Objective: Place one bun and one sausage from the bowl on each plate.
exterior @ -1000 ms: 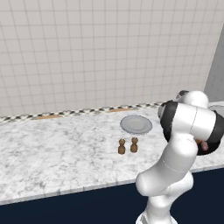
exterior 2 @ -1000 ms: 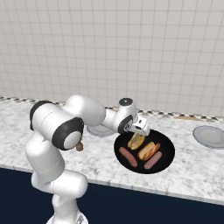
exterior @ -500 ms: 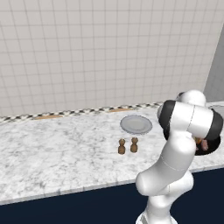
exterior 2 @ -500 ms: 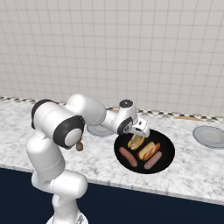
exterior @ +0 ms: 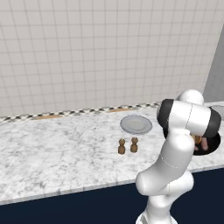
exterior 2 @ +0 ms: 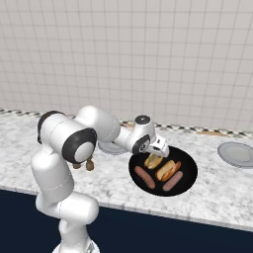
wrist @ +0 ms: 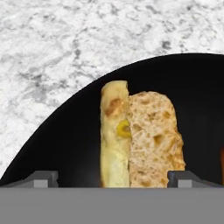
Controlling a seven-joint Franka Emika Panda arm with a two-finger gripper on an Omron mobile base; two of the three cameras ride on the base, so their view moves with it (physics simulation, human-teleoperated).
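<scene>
The black bowl [exterior 2: 184,163] sits on the marble counter and holds two buns and three sausages. My gripper [exterior 2: 158,147] hangs open just over the bun [exterior 2: 152,160] at the bowl's far left. In the hand view this split bun [wrist: 140,135] lies lengthwise between my two fingertips [wrist: 41,177], which straddle it on the bowl's black floor [wrist: 65,140]. A second bun [exterior 2: 168,169] with a sausage inside lies beside it, with one sausage [exterior 2: 145,177] on the left and another sausage [exterior 2: 172,181] on the right. One grey plate [exterior 2: 238,154] lies to the right; another plate [exterior: 136,124] lies left of the bowl.
Two small brown shakers [exterior: 122,146] [exterior: 134,144] stand on the counter in front of the left plate. A tiled wall backs the counter. My own arm hides most of the bowl [exterior: 211,146] in the left base view.
The gripper has sunk a little, closer over the left bun. Its jaws stay wide, and nothing in the bowl has moved.
</scene>
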